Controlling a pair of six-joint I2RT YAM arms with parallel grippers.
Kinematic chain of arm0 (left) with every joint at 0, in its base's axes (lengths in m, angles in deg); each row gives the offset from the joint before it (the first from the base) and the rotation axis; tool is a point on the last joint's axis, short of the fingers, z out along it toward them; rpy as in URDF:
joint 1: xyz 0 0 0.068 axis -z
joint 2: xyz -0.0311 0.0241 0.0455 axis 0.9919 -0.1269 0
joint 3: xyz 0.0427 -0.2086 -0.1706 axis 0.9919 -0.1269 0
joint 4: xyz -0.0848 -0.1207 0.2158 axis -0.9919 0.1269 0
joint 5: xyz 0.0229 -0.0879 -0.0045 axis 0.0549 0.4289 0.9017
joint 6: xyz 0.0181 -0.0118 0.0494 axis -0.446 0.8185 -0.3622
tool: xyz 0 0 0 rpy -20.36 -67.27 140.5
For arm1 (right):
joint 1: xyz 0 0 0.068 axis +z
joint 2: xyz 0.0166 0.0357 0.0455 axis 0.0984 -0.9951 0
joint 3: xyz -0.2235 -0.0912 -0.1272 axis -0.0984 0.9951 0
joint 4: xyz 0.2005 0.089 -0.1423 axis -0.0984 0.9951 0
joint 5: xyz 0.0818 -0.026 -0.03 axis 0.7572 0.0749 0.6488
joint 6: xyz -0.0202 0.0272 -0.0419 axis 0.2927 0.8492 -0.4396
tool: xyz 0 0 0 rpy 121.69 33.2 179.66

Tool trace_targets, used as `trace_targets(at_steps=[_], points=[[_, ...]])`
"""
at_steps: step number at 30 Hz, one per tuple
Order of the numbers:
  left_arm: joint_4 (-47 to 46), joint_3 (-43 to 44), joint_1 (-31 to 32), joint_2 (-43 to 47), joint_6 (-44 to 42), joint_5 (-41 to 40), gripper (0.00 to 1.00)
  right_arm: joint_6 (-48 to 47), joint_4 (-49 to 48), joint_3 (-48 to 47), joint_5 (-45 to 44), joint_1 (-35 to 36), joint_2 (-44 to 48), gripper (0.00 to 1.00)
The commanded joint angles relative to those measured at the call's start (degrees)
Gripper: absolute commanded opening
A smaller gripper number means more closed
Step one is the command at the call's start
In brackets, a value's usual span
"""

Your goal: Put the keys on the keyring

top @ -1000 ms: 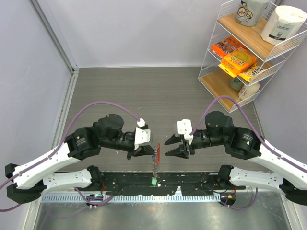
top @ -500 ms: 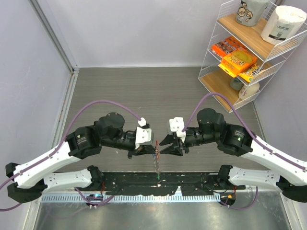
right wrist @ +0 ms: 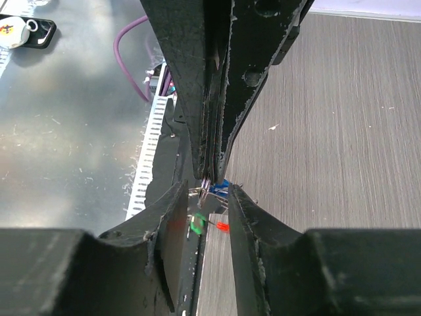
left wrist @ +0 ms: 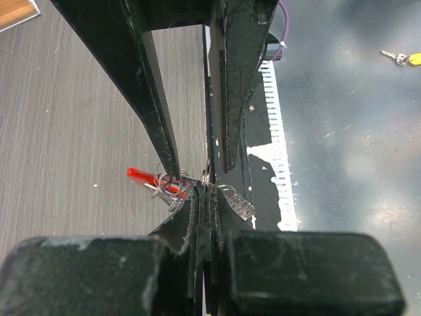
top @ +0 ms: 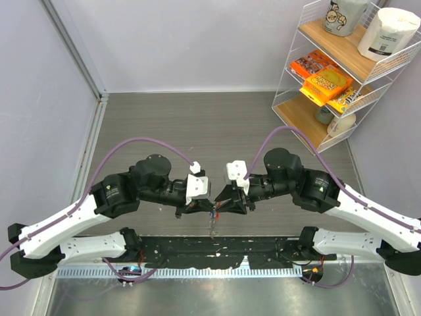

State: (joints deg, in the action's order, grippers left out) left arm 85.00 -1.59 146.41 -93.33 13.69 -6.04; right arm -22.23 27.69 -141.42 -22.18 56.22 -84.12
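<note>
left gripper (left wrist: 197, 174) pinches the keyring (left wrist: 172, 184), red clip pointing left, chain dangling; right gripper (right wrist: 209, 184) is closing around its ring.

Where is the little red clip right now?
The red clip is up off the table in the middle near the front, pinched with its silvery ring between the left gripper fingers, with the right gripper right against it.
</note>
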Motion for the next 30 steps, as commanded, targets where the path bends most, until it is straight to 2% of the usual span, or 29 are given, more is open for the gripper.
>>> trace_targets(at_steps=[1, 14, 18, 21, 28, 30], points=[[-2.86, 1.77, 0.19, 1.14, -0.39, 0.88, 0.00, 0.53, -2.87, -0.86, 0.95, 0.54, -0.30, 0.35], [-3.74, 1.50, 0.11, 1.93, -0.21, 0.00, 0.00, 0.09, -1.02, -1.12, 0.95, 1.15, -0.65, 0.24], [-3.92, 1.50, 0.19, 1.93, -0.13, -0.18, 0.00, 0.27, -1.46, -1.21, 1.21, 1.42, -0.83, 0.17], [-4.18, 1.50, 0.11, 2.01, 0.05, -0.26, 0.00, 0.44, -2.25, -1.30, 1.48, 1.68, -1.01, 0.06], [-5.93, 0.54, 0.11, 2.36, 1.01, -0.79, 0.00, 1.32, -6.03, 0.28, -0.63, 2.47, 0.66, 0.06], [-7.95, -0.52, 0.19, 3.68, 1.37, -0.88, 0.05, 1.94, -7.26, 0.90, -1.86, 2.64, 1.80, 0.05]])
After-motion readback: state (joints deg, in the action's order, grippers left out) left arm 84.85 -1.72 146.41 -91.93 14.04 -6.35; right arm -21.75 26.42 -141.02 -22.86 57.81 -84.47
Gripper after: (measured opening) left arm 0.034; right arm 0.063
